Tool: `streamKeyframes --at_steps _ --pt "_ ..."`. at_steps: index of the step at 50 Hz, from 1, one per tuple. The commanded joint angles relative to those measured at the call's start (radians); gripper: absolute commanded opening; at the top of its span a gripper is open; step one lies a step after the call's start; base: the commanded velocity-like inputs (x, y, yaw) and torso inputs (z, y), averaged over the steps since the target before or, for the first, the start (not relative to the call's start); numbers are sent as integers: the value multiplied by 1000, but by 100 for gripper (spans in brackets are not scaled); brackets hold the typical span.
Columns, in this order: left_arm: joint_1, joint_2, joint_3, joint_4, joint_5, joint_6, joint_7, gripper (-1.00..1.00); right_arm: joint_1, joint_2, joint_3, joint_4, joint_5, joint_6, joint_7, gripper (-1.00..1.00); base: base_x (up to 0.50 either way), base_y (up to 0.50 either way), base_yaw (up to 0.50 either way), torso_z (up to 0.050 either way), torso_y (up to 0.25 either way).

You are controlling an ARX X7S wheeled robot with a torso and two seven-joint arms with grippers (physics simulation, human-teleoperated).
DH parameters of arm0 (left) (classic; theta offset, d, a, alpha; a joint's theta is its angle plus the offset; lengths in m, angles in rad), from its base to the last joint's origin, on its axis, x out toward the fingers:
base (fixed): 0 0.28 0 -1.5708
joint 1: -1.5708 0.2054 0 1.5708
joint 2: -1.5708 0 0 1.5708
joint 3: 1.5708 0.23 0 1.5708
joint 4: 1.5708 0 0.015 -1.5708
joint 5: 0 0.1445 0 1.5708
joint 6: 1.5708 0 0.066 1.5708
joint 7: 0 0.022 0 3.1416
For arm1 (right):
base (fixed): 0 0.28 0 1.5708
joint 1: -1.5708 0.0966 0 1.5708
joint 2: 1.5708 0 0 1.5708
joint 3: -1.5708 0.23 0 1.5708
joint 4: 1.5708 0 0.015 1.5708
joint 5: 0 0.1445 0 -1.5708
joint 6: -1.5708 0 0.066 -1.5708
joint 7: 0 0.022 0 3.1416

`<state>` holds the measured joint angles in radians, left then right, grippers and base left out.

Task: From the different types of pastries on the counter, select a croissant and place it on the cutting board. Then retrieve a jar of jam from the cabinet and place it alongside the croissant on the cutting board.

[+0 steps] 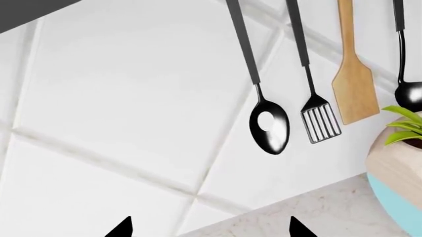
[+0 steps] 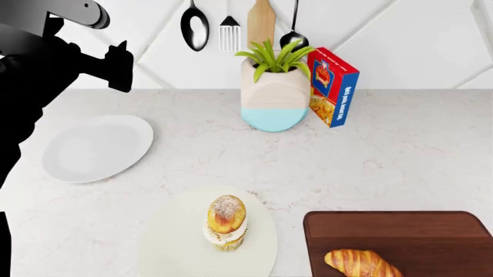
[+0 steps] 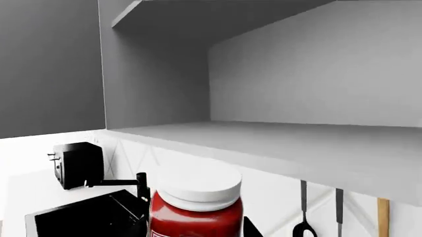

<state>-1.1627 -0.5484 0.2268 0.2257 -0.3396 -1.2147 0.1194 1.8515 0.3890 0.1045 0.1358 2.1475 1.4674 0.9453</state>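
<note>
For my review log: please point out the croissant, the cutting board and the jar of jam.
croissant (image 2: 362, 263): head view, ridged middle.
cutting board (image 2: 408, 234): head view, bare wood.
jar of jam (image 3: 195, 216): right wrist view, red glass below lid.

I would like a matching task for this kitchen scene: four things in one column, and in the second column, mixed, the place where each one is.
Things:
1. croissant
2. cupcake
3. jar of jam
4. wooden spatula

Places:
A. hanging on the tiled wall
B. on the cream plate
C. between the fingers of the right tool, in front of the open cabinet
D. on the cutting board

Pairs: 1-D, 2-B, 3-C, 4-A
</note>
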Motion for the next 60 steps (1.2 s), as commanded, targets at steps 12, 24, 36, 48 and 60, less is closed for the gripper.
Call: streamKeyframes --at_steps 12,24,36,48,60 --pt "8 4 3 -9 -3 12 -4 100 -200 165 -84 -148 101 -7 115 -100 0 0 0 1 1" --pt "5 2 1 -5 -7 9 -6 100 -275 335 -145 -276 149 -11 206 -100 0 0 0 0 0" --pt "3 4 1 -5 -9 9 -10 100 -334 392 -143 -334 152 -38 229 -100 0 0 0 0 1" --pt "2 3 4 -9 -11 12 -11 100 -389 416 -111 -381 159 -39 205 -100 0 0 0 0 1" --pt "12 -6 -6 5 -16 1 -17 100 -623 483 104 -436 243 40 72 -100 0 0 0 0 0"
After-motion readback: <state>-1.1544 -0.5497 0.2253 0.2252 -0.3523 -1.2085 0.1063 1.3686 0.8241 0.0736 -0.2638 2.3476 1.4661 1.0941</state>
